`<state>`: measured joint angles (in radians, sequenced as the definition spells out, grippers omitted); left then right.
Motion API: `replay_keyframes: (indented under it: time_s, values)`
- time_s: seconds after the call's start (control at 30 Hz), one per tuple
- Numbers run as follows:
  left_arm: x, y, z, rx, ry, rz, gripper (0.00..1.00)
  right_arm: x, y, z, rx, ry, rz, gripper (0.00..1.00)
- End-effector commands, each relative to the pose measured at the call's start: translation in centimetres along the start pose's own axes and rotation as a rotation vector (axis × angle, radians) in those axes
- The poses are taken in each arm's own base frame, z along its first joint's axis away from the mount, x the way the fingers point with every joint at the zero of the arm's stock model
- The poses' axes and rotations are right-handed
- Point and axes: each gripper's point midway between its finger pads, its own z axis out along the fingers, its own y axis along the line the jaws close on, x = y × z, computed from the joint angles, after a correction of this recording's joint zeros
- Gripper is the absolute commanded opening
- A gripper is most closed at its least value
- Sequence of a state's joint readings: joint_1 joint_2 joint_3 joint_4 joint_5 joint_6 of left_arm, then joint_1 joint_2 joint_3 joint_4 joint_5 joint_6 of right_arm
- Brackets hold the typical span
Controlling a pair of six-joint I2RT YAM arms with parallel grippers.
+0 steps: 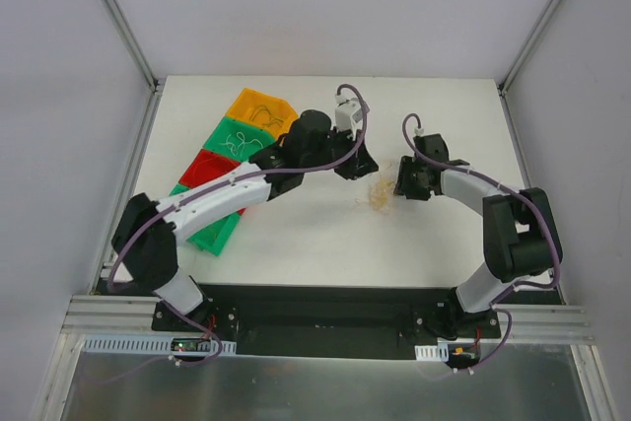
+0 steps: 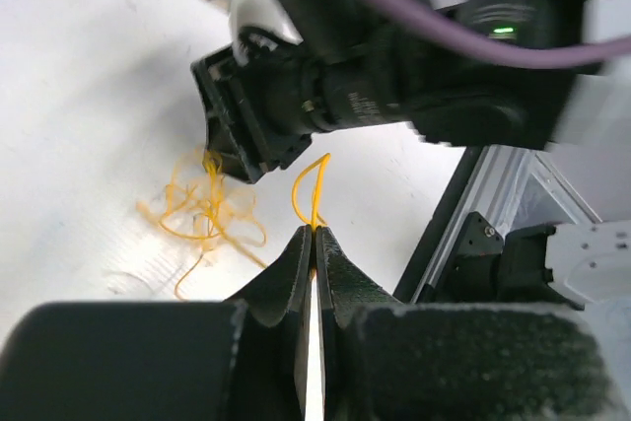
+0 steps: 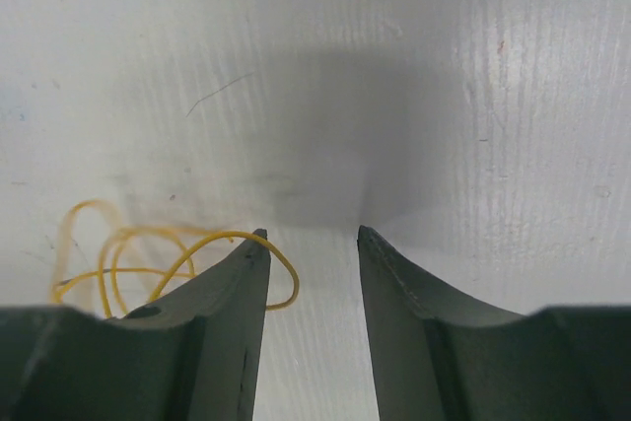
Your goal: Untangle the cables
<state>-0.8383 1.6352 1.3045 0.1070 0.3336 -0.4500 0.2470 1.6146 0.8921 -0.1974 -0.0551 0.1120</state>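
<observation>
The step in hand looks like drawing one wire out of the tangle. The cables (image 1: 377, 194) lie as a small loose clump on the white bench (image 1: 325, 239), near the centre of the top view. The left claw (image 2: 314, 242) is pressed together, pinching a yellow strand (image 2: 299, 189) that arches up from its tips in the middle of the left wrist view. The rest of the clump sits at centre left of that frame. The right claw (image 3: 311, 236) is spread with a yellow loop reaching between its fingers, low over the bench, and the loop (image 3: 148, 258) passes under the finger on the left of its frame. The next move, I judge, calls for the right claw to shift sideways onto the clump and pin or grip it. The left could then pull its strand free without dragging the whole tangle along.
</observation>
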Motion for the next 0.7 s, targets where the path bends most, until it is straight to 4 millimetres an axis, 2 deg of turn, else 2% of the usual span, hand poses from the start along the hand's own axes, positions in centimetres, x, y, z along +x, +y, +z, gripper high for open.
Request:
replay_keyframes:
  time_s: [0.0,0.3,0.47,0.6,0.67]
  values:
    - [-5.8,-3.4,-5.8,-0.022,-0.217,0.230,0.00,-0.6,-0.6,-0.3,0.056,0.007,0.004,0.42]
    - [-11.5,-5.6,-14.8,-0.143,-0.440,0.368,0.00,-1.3,-5.7,-1.7,0.289,-0.100,0.099,0.28]
    - [-15.5,-4.8,-23.9,-0.390,-0.623,0.447,0.00,-1.1,-8.1,-2.5,0.356,-0.135,0.208,0.27]
    - [-16.1,-3.4,-29.3,-0.571,-0.668,0.473,0.00,-0.6,-8.9,-2.3,0.366,-0.118,0.261,0.27]
    - [-15.9,-3.0,-30.9,-0.615,-0.680,0.472,0.00,-0.4,-9.5,-2.2,0.376,-0.111,0.295,0.28]
